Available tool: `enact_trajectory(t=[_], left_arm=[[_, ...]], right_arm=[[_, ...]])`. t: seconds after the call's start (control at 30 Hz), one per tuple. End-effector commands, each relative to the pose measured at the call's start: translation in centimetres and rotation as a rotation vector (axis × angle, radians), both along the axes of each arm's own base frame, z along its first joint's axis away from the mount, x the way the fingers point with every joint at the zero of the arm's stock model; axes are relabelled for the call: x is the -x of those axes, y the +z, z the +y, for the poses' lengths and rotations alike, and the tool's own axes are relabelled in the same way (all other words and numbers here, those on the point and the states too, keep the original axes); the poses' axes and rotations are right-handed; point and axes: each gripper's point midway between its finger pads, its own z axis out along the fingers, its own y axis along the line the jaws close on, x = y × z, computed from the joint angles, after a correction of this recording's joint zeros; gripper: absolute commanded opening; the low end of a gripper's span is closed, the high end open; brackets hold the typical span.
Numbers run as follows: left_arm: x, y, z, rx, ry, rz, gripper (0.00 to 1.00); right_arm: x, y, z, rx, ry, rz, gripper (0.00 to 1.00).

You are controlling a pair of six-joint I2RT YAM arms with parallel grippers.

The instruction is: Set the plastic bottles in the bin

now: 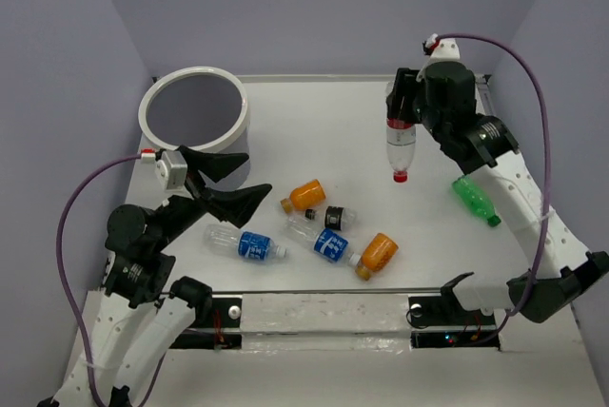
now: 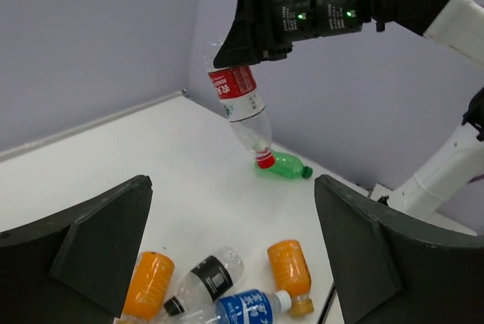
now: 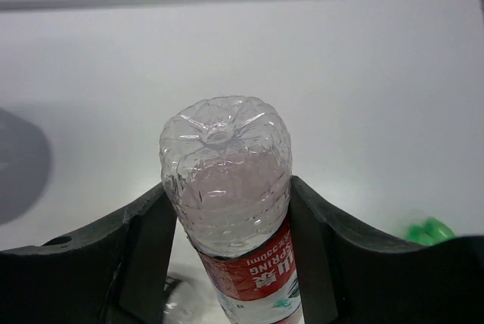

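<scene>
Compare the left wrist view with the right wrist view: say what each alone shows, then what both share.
Only the left wrist: the open left gripper; lying down, two orange plastic bottles, a black-labelled clear bottle and a blue-labelled clear bottle; and the red cap of the clear red-labelled plastic bottle. Only the right wrist: that bottle's ribbed base, end-on. Both: the right gripper shut on that bottle, the green plastic bottle and the white table.
</scene>
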Motion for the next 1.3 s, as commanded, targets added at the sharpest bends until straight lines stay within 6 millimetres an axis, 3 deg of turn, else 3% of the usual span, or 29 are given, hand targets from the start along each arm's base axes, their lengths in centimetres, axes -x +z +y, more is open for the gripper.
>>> enact_trajectory(t=[0.0,0.03,0.07,0.1,0.13,0.17,0.27,0.33,0.5,0.6,0.63,0.67,0.77,0.83,0.9,1.0,1.03,1.07,1.1,1.2,1.27], left_arm=[[0.5,4.0,1.4,0.095,0.066,-0.099,0.99],[0.4,3.9,1.6,0.098,0.079,-0.101,0.99],[0.0,3.5,2.2,0.108,0.12,-0.095,0.99],[-0.4,3.2,2.6,0.108,0.154,-0.096,0.99],[-0.6,3.3,3.4,0.127,0.2,-0.103,0.99],[-1.0,2.6,3.6,0.124,0.217,-0.089,0.99],[-1.5,2.4,4.5,0.116,0.275,-0.09,0.99],[-1.5,2.5,4.8,0.121,0.287,-0.089,0.99],[-2.3,1.8,5.3,0.121,0.333,-0.057,0.99],[-2.3,1.7,5.3,0.118,0.334,-0.054,0.99],[-2.2,1.7,5.4,0.118,0.334,-0.057,0.99],[-2.0,1.8,5.4,0.121,0.334,-0.061,0.99],[-1.9,2.0,5.7,0.124,0.347,-0.066,0.99],[-1.8,1.9,5.8,0.124,0.351,-0.067,0.99],[-1.7,2.1,6.0,0.128,0.357,-0.071,0.99],[-1.7,2.0,6.0,0.128,0.36,-0.068,0.99],[-1.7,2.0,6.0,0.126,0.359,-0.068,0.99],[-1.7,2.0,6.0,0.127,0.359,-0.069,0.99],[-1.8,2.0,6.0,0.126,0.36,-0.066,0.99],[-1.8,2.0,6.1,0.129,0.366,-0.066,0.99],[-1.7,2.1,6.2,0.131,0.37,-0.067,0.99]], right_arm=[[-0.9,11.7,8.2,-0.35,0.355,-0.365,0.48],[-0.4,12.0,8.9,-0.386,0.39,-0.356,0.48],[-0.1,14.6,11.0,-0.491,0.489,-0.421,0.48],[0.1,17.6,11.9,-0.562,0.543,-0.518,0.48],[0.5,19.0,13.1,-0.614,0.599,-0.558,0.47],[0.6,19.5,14.8,-0.695,0.661,-0.561,0.46],[-0.1,22.2,17.6,-0.855,0.744,-0.667,0.44],[0.1,24.2,18.4,-0.943,0.791,-0.765,0.44],[-1.0,25.5,22.8,-1.122,0.917,-0.834,0.44],[-2.1,25.5,24.4,-1.146,0.934,-0.823,0.44],[-2.9,24.2,25.9,-1.146,0.943,-0.793,0.44],[-2.3,25.1,26.4,-1.157,0.96,-0.809,0.44],[-3.8,22.3,29.5,-1.121,0.953,-0.734,0.44],[-4.4,21.2,30.6,-1.086,0.947,-0.722,0.44],[-4.6,18.8,32.9,-1.048,0.949,-0.671,0.46],[-4.8,16.0,35.3,-0.978,0.974,-0.61,0.55],[-4.8,16.3,35.5,-0.959,0.978,-0.591,0.58],[-4.9,15.4,36.5,-0.929,0.991,-0.577,0.66],[-4.1,16.9,36.6,-0.924,1.008,-0.605,0.71],[-4.0,16.9,37.3,-0.868,1.013,-0.575,0.89],[-3.8,17.3,37.1,-0.856,1.017,-0.584,0.93]])
